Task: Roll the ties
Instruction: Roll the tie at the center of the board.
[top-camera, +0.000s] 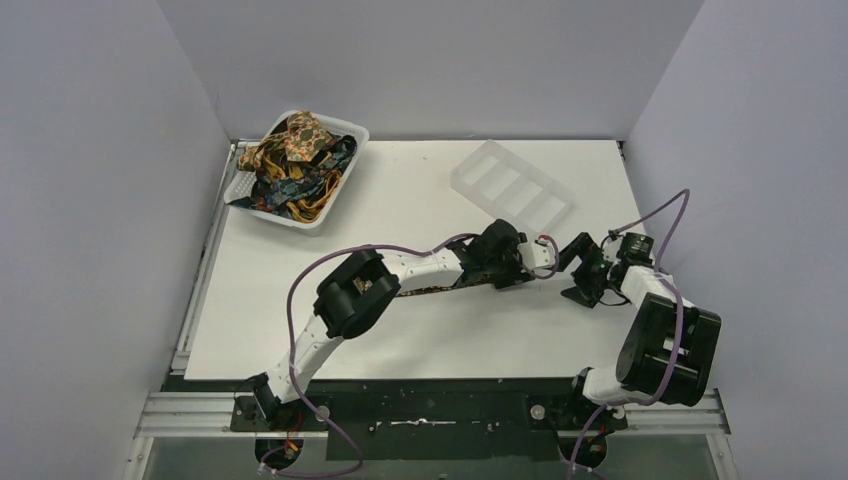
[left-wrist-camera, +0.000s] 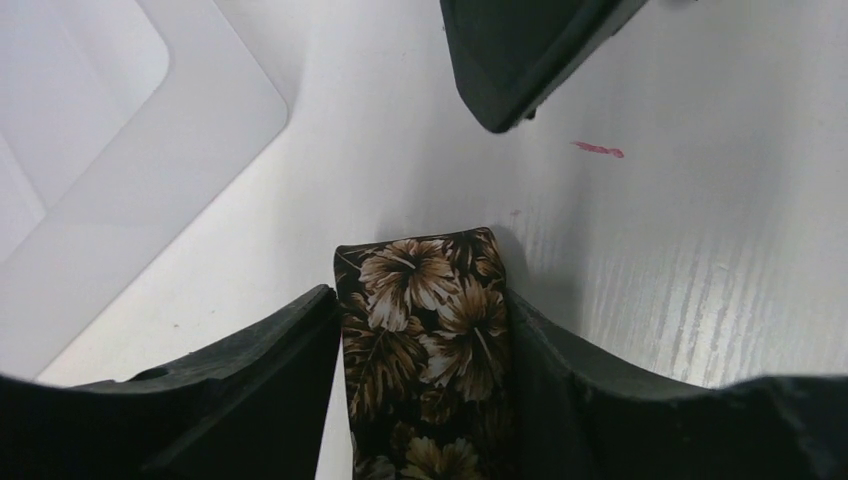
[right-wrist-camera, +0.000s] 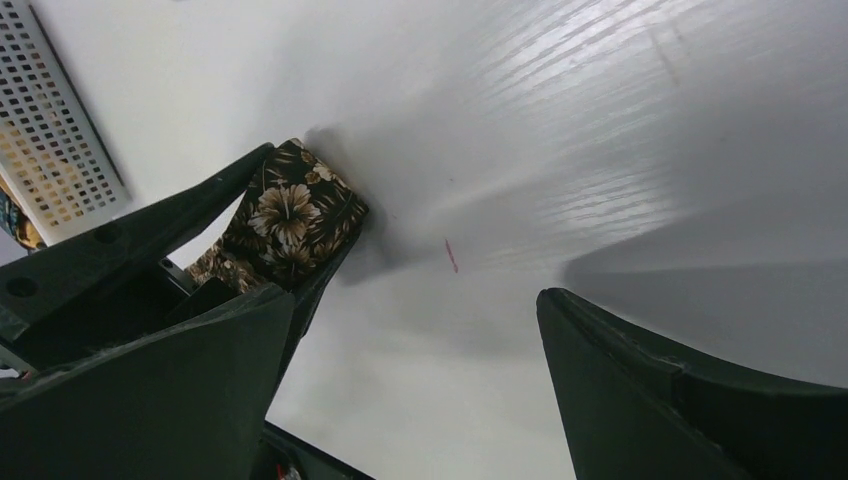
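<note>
A dark brown tie (left-wrist-camera: 425, 330) with tan flowers lies on the white table, its folded end between the fingers of my left gripper (left-wrist-camera: 420, 310). Both fingers are at its edges, but the left gripper is about half open, not shut on it. In the top view the tie (top-camera: 430, 290) runs under the left arm, mostly hidden by it, and the left gripper (top-camera: 520, 262) sits at the table's middle right. My right gripper (top-camera: 580, 275) hovers just to the right of it, open and holding nothing. The right wrist view shows the tie (right-wrist-camera: 290, 215) ahead of the right gripper (right-wrist-camera: 410, 320).
A white plastic basket (top-camera: 340, 190) at the back left holds a heap of more ties (top-camera: 295, 150). A clear compartment tray (top-camera: 510, 185) lies at the back, just beyond the grippers. A small red mark (left-wrist-camera: 598, 149) is on the table near the tie's end.
</note>
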